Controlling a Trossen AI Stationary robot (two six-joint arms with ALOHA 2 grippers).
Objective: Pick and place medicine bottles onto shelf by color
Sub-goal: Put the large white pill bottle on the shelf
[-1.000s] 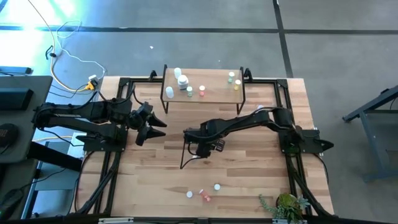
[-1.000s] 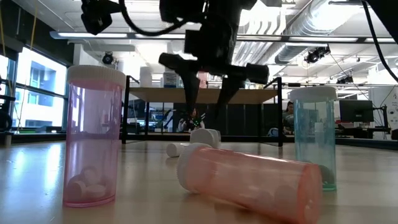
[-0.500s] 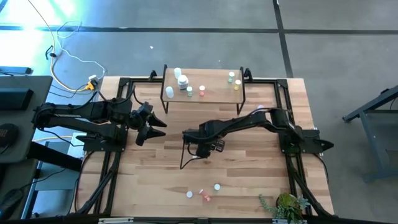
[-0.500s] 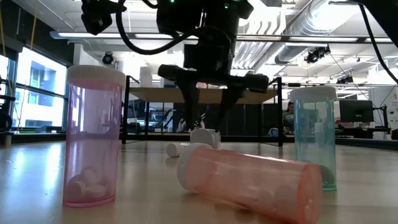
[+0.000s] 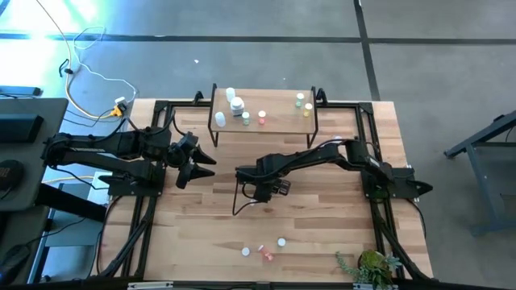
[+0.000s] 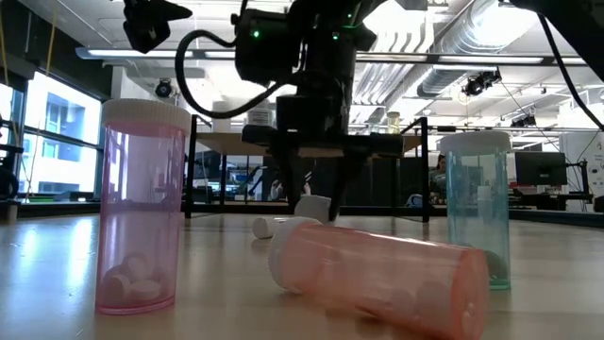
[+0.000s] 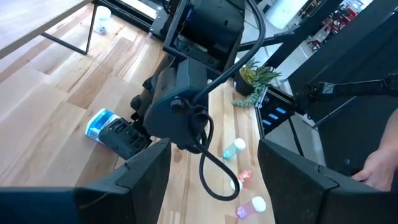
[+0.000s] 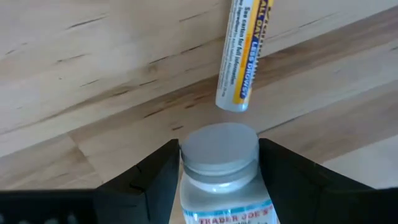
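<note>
My right gripper [image 8: 219, 163] points down over the middle of the table [image 5: 201, 217], open. One finger stands on each side of a white-capped medicine bottle [image 8: 219, 152] lying on its side. I cannot tell if the fingers touch the bottle. A slim yellow-labelled tube [image 8: 242, 56] lies just beyond it. My left gripper [image 5: 200, 165] waits open at the table's left, above the wood. The shelf [image 5: 262, 122] stands at the far edge with several small bottles on it. Near the front edge stand a pink bottle [image 6: 142, 208] and a teal one [image 6: 477, 212]. A second pink bottle [image 6: 377, 274] lies on its side between them.
A small potted plant [image 5: 369, 264] sits at the near right corner. Black frame rails [image 5: 141, 217] run along both table sides. The white-capped bottle and the slim tube lie between the shelf's legs and the front bottles. A person's hand [image 7: 380, 167] shows beyond the table.
My right gripper has sunk toward the white-capped bottle on the table, staying open and pointing down. The bottles have not moved.
</note>
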